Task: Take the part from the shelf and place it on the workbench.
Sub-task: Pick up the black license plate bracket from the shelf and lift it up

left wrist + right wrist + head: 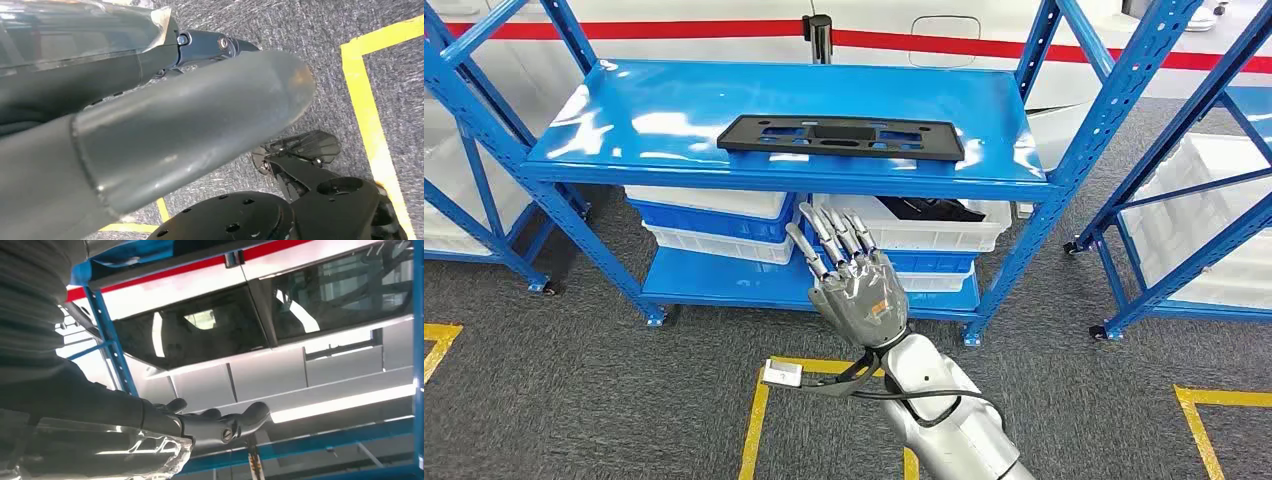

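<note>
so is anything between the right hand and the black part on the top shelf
Nothing visible blocks it. The right hand is raised with fingers spread, in front of and above the shelf's front edge. The black part lies flat on the blue top shelf with nothing on or beside it.

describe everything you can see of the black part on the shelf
The black part is a long, flat, rectangular plate, matte like plastic, with several cut-out slots and holes along its length and a darker raised block near the middle. It lies flat on the glossy blue top shelf, nearer the front edge, long side parallel to that edge. Nothing touches it but the shelf; the right hand, fingers spread, is raised above and in front of it.
</note>
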`<state>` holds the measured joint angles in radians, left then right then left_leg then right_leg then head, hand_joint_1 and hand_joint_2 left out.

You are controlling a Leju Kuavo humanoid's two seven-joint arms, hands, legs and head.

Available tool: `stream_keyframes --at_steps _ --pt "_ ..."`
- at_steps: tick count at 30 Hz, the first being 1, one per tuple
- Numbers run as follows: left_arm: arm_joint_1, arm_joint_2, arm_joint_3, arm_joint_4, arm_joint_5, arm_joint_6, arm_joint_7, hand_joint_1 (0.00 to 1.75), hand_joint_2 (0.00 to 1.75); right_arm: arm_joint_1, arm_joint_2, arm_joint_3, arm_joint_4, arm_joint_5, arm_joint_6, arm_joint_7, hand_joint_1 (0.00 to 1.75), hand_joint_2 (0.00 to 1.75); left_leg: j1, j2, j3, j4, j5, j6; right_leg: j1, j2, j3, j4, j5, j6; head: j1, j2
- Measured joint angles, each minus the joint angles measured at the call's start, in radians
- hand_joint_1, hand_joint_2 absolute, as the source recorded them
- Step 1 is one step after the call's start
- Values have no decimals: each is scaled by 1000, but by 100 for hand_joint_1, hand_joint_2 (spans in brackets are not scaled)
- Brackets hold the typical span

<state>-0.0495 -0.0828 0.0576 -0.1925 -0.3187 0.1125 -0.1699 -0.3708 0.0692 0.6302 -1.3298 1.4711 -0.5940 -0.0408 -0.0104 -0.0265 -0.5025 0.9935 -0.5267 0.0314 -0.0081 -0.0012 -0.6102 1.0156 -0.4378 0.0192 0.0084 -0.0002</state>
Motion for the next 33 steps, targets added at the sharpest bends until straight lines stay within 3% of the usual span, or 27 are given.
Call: stream_keyframes --at_steps 3,5,7,8,9,11,13,18,20,22,23,24,25,27,29,33 --pt "-1 2 0 0 -2 4 -1 0 0 -1 4 0 -1 0 1 0 0 175 5 6 -9 32 -21 -16 -10 1 8 -6 -2 -16 -2 0" --pt "-2 2 0 0 -5 5 -1 0 0 -2 6 0 0 0 1 0 0 175 12 15 -63 137 -69 -32 -13 -1 16 -8 -7 -27 -7 0" --pt "-1 2 0 1 -7 7 -1 0 0 0 7 0 2 -1 1 0 0 175 21 20 -144 265 -108 -44 -13 -2 20 -8 -12 -34 -8 0" --pt "1 2 0 2 -8 9 0 0 0 1 7 0 5 -2 1 -1 0 175 25 21 -169 289 -100 -48 -13 -1 23 -8 -15 -35 -9 0" --pt "2 2 0 3 -10 12 0 0 0 1 7 0 8 -4 0 -2 0 175 28 22 -177 278 -74 -50 -13 -1 26 -8 -17 -35 -10 0" --pt "2 3 0 4 -12 18 1 0 0 1 8 0 12 -6 -1 -6 0 175 34 27 -138 153 16 -50 -14 1 37 -8 -24 -30 -10 0" --pt "1 3 0 4 -13 23 2 0 0 0 9 0 16 -9 -3 -8 0 175 31 30 -95 44 65 -44 -9 1 43 -8 -31 -21 -10 0" --pt "2 2 0 4 -13 29 4 0 0 2 13 2 22 -11 -8 -13 0 175 23 25 -76 8 70 -10 -6 -1 36 7 -47 3 -9 0" --pt "1 1 0 4 -12 31 5 0 0 3 12 3 24 -11 -10 -13 0 175 25 25 -69 1 72 3 -5 0 -15 105 -88 -2 -7 0" --pt "1 1 0 4 -12 34 5 0 0 8 11 2 28 -11 -11 -12 0 175 22 22 -67 1 68 10 -5 0 -92 241 -132 -8 -6 0" --pt "1 1 0 4 -12 35 4 0 0 10 11 2 31 -11 -11 -10 0 175 22 20 -65 2 65 12 -5 0 -118 278 -136 -5 -6 0" --pt "2 1 0 4 -13 36 4 0 0 12 10 2 34 -9 -11 -5 0 175 21 18 -61 2 62 11 -5 0 -124 277 -123 0 -6 0" --pt "2 0 0 4 -13 36 2 0 0 12 10 1 37 -7 -11 2 0 175 21 16 -56 2 58 10 -5 0 -109 235 -96 7 -6 0" --pt "3 -1 0 4 -14 38 -2 0 0 8 10 -1 43 -2 -11 18 0 175 18 12 -44 4 46 2 -4 0 -47 94 -31 17 -5 0" --pt "2 -2 0 5 -15 41 -5 0 0 2 10 -3 51 3 -10 33 0 175 14 9 -39 7 34 -8 -3 0 -7 8 0 11 -6 0" --pt "2 -3 0 5 -20 46 -5 0 0 -17 11 -10 68 20 0 71 0 175 23 11 -42 22 14 -30 -6 2 5 -6 -4 -17 -9 0"
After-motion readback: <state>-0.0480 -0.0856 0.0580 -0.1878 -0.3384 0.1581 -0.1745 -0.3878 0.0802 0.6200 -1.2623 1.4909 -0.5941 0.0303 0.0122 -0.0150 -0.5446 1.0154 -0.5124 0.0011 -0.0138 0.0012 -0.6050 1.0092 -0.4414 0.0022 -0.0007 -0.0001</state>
